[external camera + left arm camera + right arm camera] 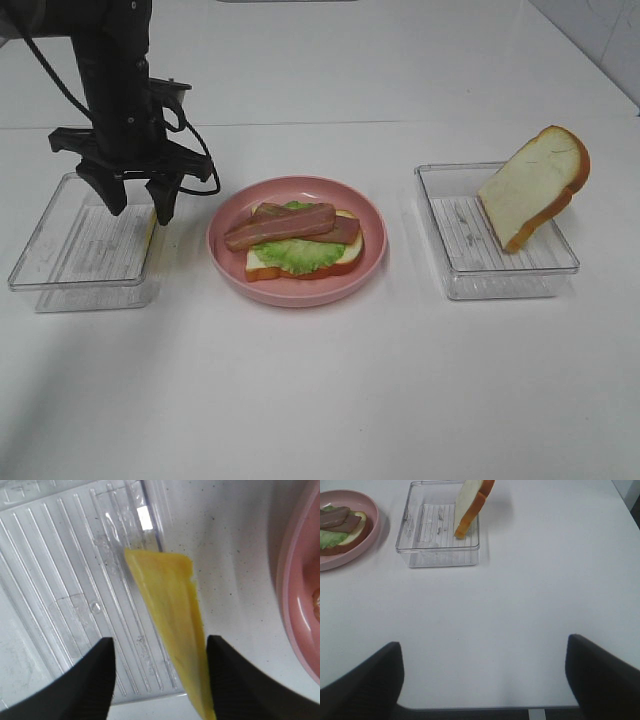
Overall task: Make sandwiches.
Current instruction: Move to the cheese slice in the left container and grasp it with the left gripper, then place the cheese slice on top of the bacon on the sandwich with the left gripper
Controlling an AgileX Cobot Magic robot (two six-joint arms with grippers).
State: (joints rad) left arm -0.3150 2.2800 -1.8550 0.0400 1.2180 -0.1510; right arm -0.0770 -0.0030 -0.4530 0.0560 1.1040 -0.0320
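Yellow cheese slice (167, 595) stands edgewise between the left fingers (87, 680), half-spread, leaning toward one; not yet clamped.

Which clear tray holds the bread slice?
The right tray: the slice leans on its rim. The left tray has only cheese at its edge.

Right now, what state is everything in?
left gripper: open, astride the cheese
cheese: tilted on edge at left tray wall
sandwich stack: on plate, bacon uppermost, untopped
bread slice: leaning in right tray
right gripper: open, empty
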